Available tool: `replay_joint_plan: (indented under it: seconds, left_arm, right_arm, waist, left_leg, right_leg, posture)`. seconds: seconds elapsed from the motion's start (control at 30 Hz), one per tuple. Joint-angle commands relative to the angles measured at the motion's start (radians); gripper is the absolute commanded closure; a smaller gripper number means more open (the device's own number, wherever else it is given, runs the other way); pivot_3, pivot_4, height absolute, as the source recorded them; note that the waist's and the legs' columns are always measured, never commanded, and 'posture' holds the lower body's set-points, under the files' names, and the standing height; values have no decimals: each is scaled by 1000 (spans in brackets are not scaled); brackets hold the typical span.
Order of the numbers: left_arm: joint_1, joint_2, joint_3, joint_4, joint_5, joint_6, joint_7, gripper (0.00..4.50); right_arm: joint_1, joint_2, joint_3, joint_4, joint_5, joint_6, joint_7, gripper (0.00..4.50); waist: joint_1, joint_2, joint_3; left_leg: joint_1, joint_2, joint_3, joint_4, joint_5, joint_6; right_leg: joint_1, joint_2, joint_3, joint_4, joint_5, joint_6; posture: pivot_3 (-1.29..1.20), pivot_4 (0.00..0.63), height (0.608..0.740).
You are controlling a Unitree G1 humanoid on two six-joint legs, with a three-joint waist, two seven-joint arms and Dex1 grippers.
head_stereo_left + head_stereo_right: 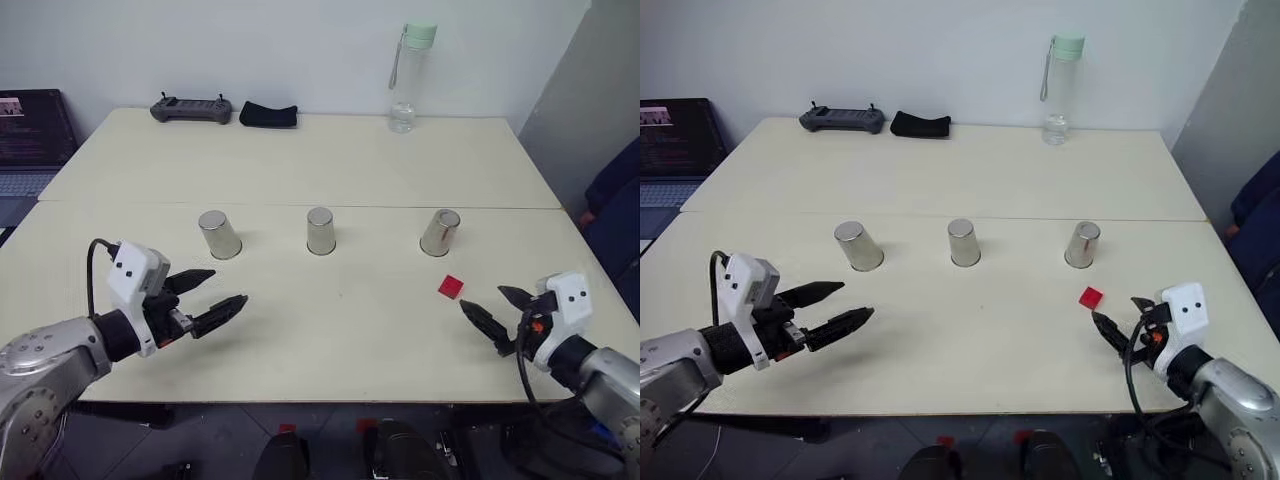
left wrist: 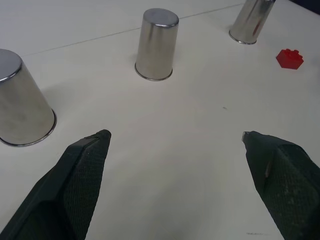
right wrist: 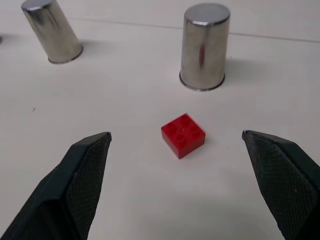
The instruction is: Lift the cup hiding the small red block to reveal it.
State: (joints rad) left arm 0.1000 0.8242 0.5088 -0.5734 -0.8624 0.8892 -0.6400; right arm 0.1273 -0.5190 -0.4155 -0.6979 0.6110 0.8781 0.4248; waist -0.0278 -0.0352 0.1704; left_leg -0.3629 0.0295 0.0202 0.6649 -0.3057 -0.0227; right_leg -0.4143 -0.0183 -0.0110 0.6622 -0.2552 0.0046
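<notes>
Pale cream table (image 1: 330, 160) set against a white wall, bearing three small shiny silver metal tumblers standing upside down in a row across its middle: left cup (image 1: 219, 234), middle cup (image 1: 320, 231) and right cup (image 1: 440, 232), well apart from one another. Small red studded block (image 1: 451, 287) lying uncovered on the table, just in front of the right cup and apart from it. Left gripper (image 1: 222, 294), two black fingers spread wide, hovering over the table near the left cup and holding nothing. Right gripper (image 1: 492, 310), fingers likewise apart and empty, near the table's front edge, pointing toward the red block, which lies between its fingertips in the right wrist view. At the far edge: dark grey handheld controller (image 1: 191, 108), folded black cloth (image 1: 268, 114) and clear water bottle with pale green cap (image 1: 409, 78).
</notes>
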Motion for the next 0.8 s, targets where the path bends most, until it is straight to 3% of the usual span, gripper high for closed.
replay_joint_plan:
  seconds: [0.03,0.8]
  left_arm:
    - [-34,-7,23,-7,-45,28,43,0]
    - [-54,2,-32,51,2,-31,3,0]
  right_arm:
    - [-8,6,2,-11,12,-20,-17,42]
    - [83,24,45,21,-41,-154,-24,42]
  waist:
    - [1,0,0]
    - [2,0,0]
  left_leg:
    - [0,0,0,0,0,0]
    - [0,0,0,0,0,0]
  right_leg:
    - [0,0,0,0,0,0]
    - [0,-1,0,0,0,0]
  posture:
    - [0,150,740]
    - [0,150,740]
